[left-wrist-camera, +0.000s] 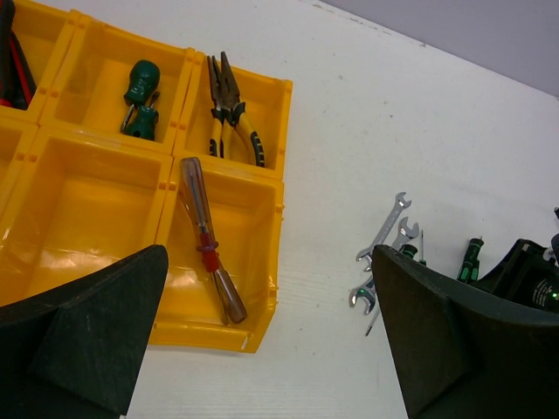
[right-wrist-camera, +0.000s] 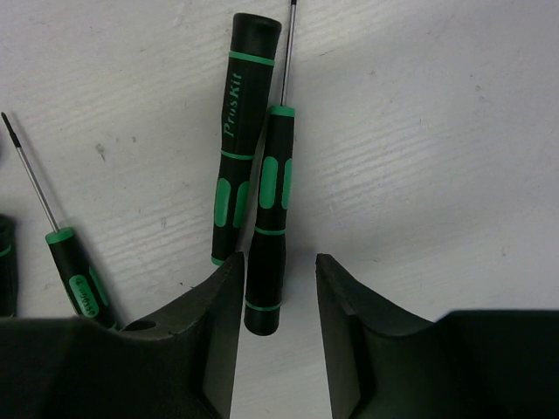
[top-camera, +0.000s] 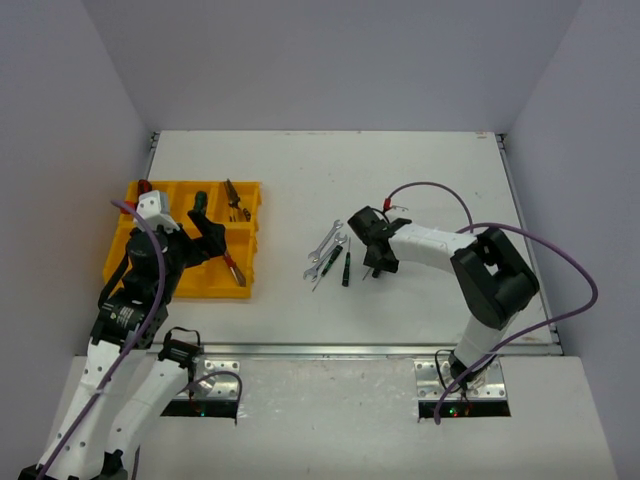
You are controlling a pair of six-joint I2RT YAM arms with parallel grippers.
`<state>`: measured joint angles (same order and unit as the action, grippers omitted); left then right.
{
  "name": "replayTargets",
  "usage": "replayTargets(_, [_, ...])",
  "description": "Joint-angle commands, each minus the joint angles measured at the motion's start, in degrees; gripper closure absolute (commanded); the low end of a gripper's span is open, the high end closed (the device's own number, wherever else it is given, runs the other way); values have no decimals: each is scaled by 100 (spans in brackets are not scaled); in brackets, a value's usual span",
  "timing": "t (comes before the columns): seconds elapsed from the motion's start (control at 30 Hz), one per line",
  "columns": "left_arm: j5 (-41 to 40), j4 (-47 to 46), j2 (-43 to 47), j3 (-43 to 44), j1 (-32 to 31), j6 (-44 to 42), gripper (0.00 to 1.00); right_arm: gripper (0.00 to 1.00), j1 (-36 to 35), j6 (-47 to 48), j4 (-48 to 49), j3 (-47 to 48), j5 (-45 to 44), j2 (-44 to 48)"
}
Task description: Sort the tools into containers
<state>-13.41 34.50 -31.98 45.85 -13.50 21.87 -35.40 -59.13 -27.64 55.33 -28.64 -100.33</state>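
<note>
Yellow plastic catches the eye first: a bright yellow six-compartment organizer tray (left-wrist-camera: 87,209) sits toward the left side of the white table (top-camera: 420,170). Bare table lies beyond its far rim, and there is a wide open stretch to its right. The left gripper (left-wrist-camera: 269,251) hangs above the middle of the tray, fingers spread wide with nothing between them. Well to the right of the tray, the right gripper (right-wrist-camera: 279,262) is low over the table. Its fingers are parted and straddle the handle end of a slim black-and-green screwdriver (right-wrist-camera: 266,218), with a gap showing on one side.

The left wrist view shows what the overhead one barely resolves. A red-handled screwdriver (left-wrist-camera: 208,244) lies diagonally in the tray's near right compartment. Yellow-handled pliers (left-wrist-camera: 229,109) are in the far right one and a stubby green screwdriver (left-wrist-camera: 140,96) in the far middle. Two silver wrenches (left-wrist-camera: 382,229) lie on the table between the tray and the right gripper.

The right wrist view reveals a second black-and-green screwdriver (right-wrist-camera: 240,131) touching the straddled one, and a third (right-wrist-camera: 74,271) lying apart from them.

Pale grey walls (top-camera: 330,60) close in the table on three sides, and a purple cable (top-camera: 540,240) loops off the right arm.
</note>
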Motion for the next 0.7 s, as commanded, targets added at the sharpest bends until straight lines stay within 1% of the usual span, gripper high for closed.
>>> replayTargets(0.0, [31,-299,-36,-9,-48,-51,0,61,47,-224,252,-82,-8,14])
replayTargets(0.13, [31,-304,-45,-10,-52,-51,0,63,56,-323,281,-221,26,49])
replayTargets(0.27, [25,-304,-23,-14,-54,-51,0,69,66,-591,345,-550,17,251])
replayTargets(0.47, [14,-304,13,-11,-106,-42,0,78,72,-672,449,-860,6,423])
replayTargets(0.53, [28,-307,-9,-6,-127,-45,0,89,77,-694,453,-966,-42,624])
replayTargets(0.63, [60,-311,-67,-6,-179,-61,0,94,91,-693,455,-1129,-115,914])
replayTargets(0.67, [71,-306,-89,-6,-218,-67,0,98,113,-677,466,-1206,-115,1013])
